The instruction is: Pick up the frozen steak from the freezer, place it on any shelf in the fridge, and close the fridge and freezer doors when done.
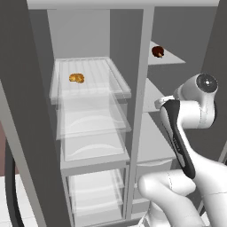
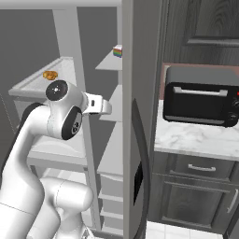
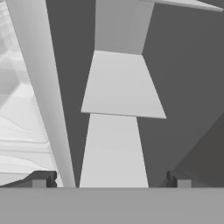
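Item: my gripper (image 3: 111,178), jaws spread wide, nothing between them, facing the freezer (image 3: 118,87) shelves. Item: frozen steak (image 1: 157,52), on the top freezer shelf, at 1 o'clock in the left base view. Item: golden lump (image 1: 76,78), on the fridge shelf (image 1: 115,77), at 11 o'clock.

Black toaster oven (image 2: 201,101) on marble counter (image 2: 198,138), dark cabinets (image 2: 196,196) below

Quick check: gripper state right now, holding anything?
Gripper: open, jaws wide apart, holding nothing; it faces the freezer shelves.
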Controlling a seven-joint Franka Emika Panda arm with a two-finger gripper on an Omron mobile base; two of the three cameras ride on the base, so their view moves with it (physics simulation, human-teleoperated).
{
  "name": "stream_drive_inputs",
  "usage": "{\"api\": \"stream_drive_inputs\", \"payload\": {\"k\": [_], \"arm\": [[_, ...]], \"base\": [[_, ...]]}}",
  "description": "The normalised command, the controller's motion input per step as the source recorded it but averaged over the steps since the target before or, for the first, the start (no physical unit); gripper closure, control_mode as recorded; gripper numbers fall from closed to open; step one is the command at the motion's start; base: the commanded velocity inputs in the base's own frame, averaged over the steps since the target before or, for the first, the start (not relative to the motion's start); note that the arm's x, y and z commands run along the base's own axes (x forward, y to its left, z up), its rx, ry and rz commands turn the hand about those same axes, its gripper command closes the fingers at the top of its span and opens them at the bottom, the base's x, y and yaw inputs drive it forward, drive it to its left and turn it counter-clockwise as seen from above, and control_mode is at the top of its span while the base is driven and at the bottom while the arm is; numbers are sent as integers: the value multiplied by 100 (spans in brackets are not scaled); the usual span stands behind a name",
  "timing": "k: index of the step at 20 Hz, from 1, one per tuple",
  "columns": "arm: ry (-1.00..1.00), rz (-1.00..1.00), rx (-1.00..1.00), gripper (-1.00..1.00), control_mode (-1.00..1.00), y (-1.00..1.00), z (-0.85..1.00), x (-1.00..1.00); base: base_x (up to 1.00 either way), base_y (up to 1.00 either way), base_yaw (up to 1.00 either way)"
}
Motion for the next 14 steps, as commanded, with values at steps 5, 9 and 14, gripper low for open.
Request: {"api": "stream_drive_inputs", "payload": {"k": [5,9,14], "arm": [[0,0,0,-100,-100,0,0,0],[0,0,0,-100,100,-3,0,0],[0,0,0,-100,100,0,0,0]], "base": [[0,0,0],[0,-4,0],[0,-27,0]]}}
